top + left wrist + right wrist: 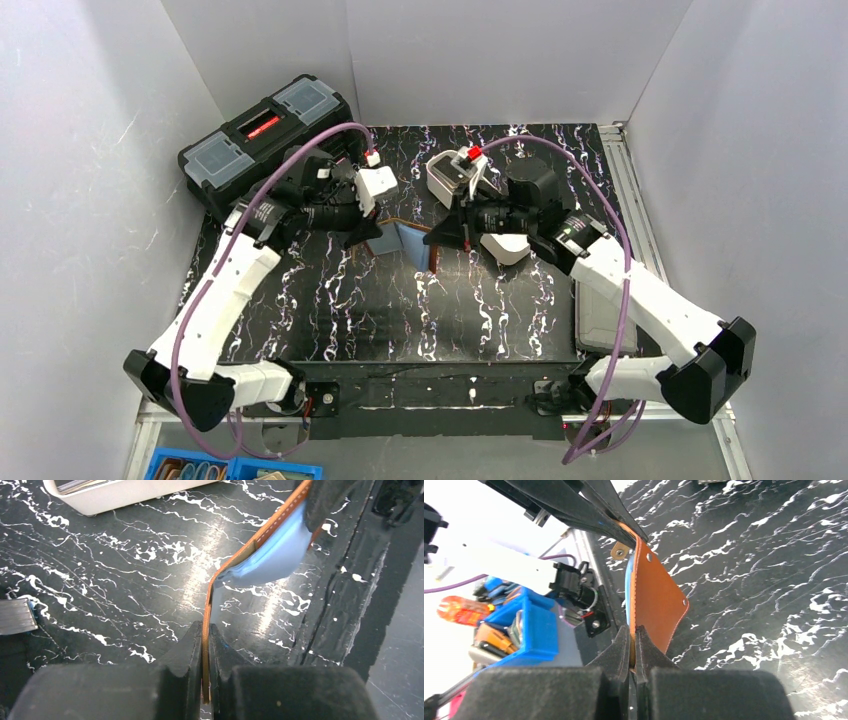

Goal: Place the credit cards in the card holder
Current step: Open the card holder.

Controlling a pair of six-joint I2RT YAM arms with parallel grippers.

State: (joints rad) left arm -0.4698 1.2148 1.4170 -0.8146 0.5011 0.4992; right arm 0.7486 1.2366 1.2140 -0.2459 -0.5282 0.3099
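White walls are standing around the black tabletop [400, 320] with white streaks. You are holding the wallet [408, 243] spread open between your two claws, near the middle of the tabletop. Your left claw [206, 642] is pinching shut on one flap. Your right claw [633, 640] is pinching shut on the other brown flap. A white tray [125, 497] is lying nearby.

Brown leather card holder [408, 242], blue-grey lining, spread open, standing on edge, mid-table towards far edge.

White arms [225, 290]; purple cables [629, 300]
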